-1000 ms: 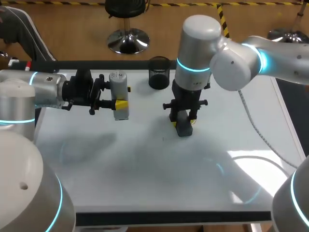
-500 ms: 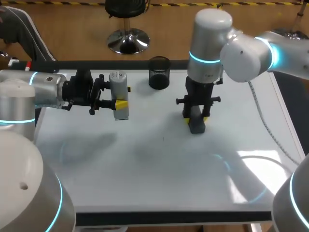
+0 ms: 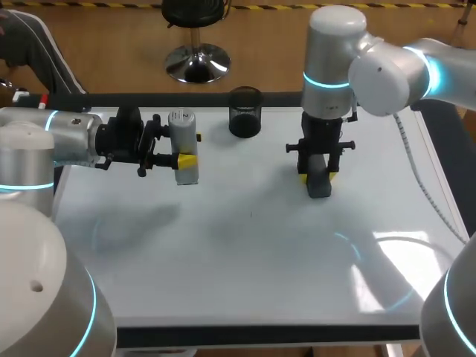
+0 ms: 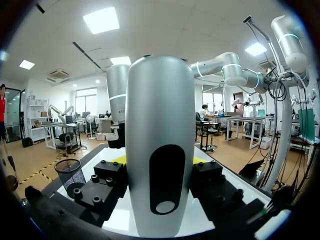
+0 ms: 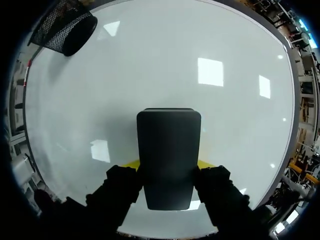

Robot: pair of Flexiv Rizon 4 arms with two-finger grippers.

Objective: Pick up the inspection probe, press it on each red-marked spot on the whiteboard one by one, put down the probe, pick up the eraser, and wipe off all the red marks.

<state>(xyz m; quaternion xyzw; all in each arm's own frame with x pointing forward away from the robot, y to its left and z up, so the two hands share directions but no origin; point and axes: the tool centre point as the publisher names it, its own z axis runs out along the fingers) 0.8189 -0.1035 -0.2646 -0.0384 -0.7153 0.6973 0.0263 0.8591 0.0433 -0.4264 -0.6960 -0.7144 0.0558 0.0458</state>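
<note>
At the right of the whiteboard (image 3: 245, 253), my right gripper (image 3: 319, 178) clamps the dark eraser (image 3: 320, 188), which I judge wants flat, even pressure, while my left gripper (image 3: 185, 159) grasps the probe (image 3: 183, 134) over the left rear.

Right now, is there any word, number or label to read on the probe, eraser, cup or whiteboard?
None can be read.
The probe shows only a black oval with a pale dot, no letters.
The eraser, cup and whiteboard show no print.
</note>
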